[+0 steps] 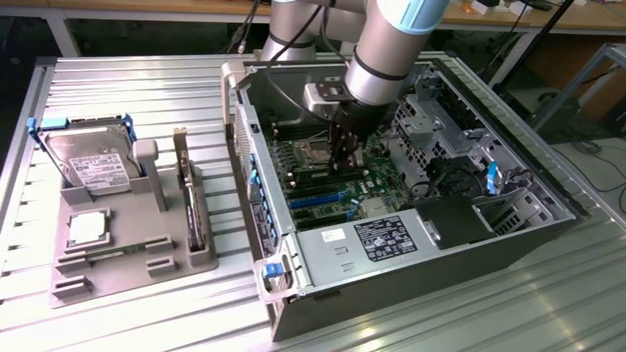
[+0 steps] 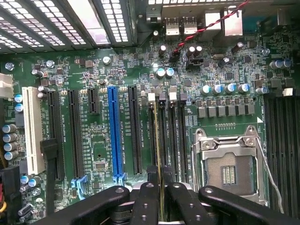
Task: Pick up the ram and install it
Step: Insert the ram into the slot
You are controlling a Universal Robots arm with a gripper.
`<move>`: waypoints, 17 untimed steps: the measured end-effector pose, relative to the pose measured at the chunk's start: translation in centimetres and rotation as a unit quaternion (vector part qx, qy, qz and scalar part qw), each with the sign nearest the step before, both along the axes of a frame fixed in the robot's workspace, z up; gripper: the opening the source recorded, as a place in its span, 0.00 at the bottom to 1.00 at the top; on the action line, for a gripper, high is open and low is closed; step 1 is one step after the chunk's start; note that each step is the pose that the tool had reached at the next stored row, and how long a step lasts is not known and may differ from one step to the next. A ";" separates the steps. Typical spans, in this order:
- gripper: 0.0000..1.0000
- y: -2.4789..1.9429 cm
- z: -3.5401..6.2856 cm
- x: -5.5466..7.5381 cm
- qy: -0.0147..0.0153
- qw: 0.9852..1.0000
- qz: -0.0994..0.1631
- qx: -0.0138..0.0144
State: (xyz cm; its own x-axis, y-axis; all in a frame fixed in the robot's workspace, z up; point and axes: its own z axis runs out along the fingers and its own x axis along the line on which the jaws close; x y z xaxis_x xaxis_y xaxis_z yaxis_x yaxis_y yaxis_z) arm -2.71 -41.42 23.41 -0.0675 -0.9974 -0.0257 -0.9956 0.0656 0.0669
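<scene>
Ram, a long, narrow green circuit-board stick (image 2: 156,140), shown edge-on and clamped in the black two-fingered gripper (image 2: 161,176), whose jaws are closed on it. We find it directly over the black memory slots (image 2: 174,140), beside the silver processor socket (image 2: 228,164) on the green motherboard (image 2: 98,154), inside the open grey computer case (image 1: 411,242). We cannot tell whether it touches a slot. We judge misalignment the main risk: a tilted or offset stick could jam against a slot wall or slip in the grip.
</scene>
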 end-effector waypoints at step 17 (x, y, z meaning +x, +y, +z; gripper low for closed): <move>0.14 -0.04 -0.36 0.1 0.000 1.000 0.000 -0.001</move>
State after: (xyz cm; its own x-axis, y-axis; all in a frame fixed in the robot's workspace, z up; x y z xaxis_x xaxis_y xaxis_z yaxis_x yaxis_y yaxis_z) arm -2.64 -41.46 23.05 -0.0683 -0.9974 -0.0246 -0.9955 0.0665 0.0669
